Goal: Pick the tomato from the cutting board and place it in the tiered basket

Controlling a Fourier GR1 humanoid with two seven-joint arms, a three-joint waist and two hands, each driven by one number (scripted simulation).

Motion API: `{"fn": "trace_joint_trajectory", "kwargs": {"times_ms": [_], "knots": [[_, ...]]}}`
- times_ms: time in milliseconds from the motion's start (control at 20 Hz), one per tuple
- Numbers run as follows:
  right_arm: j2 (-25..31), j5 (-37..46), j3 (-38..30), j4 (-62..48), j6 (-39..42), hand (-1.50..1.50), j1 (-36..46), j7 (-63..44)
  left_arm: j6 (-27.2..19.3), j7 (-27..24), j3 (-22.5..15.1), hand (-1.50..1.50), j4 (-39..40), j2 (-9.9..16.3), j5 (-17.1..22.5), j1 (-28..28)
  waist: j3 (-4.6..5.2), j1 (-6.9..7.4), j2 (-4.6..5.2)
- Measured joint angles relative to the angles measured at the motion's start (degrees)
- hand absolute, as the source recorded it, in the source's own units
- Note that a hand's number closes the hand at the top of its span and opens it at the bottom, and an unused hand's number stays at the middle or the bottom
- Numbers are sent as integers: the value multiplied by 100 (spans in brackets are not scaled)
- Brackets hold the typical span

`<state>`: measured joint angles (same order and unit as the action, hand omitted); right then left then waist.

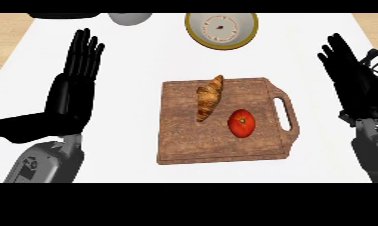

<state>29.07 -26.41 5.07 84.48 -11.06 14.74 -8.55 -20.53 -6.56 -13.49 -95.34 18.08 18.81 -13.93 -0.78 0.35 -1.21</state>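
While both hands, left hand (pixel 77 77) and right hand (pixel 347 77), hold their fingers straight and open, the tomato (pixel 241 123) between them looks smooth, soft, best cupped around its sides.

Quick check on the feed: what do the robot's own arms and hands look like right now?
Both hands are matte black with long segmented fingers: the left hand and right hand. The left forearm is a light grey shell with dark markings near the wrist; the right forearm is grey too, with dark mechanical parts by the wrist.
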Motion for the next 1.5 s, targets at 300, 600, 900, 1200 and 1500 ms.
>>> {"fn": "trace_joint_trajectory", "kwargs": {"times_ms": [300, 600, 900, 1200, 1500], "knots": [[-532, -17, 884, 1081, 949, 150, 460, 666, 251, 516, -63, 0, 362, 413, -18, 379, 50, 160, 75], [-820, 1693, 1661, 1179, -422, -150, -139, 698, 657, 1031, 19, 0, 667, 816, 220, 827, 89, -5, 86], [-605, 2947, 2171, 1762, -794, -150, -388, 723, 895, 1185, 131, 0, 784, 898, 269, 972, 84, -60, 92], [684, 4138, 2367, 2324, -169, -150, -32, -366, 928, 1242, 142, 0, 793, 890, 257, 1015, 104, -112, 62], [1609, 4375, 2999, 3023, 1473, -150, 348, -1792, 1054, 1279, 245, 0, 859, 956, 317, 944, 114, -85, 66]]}}
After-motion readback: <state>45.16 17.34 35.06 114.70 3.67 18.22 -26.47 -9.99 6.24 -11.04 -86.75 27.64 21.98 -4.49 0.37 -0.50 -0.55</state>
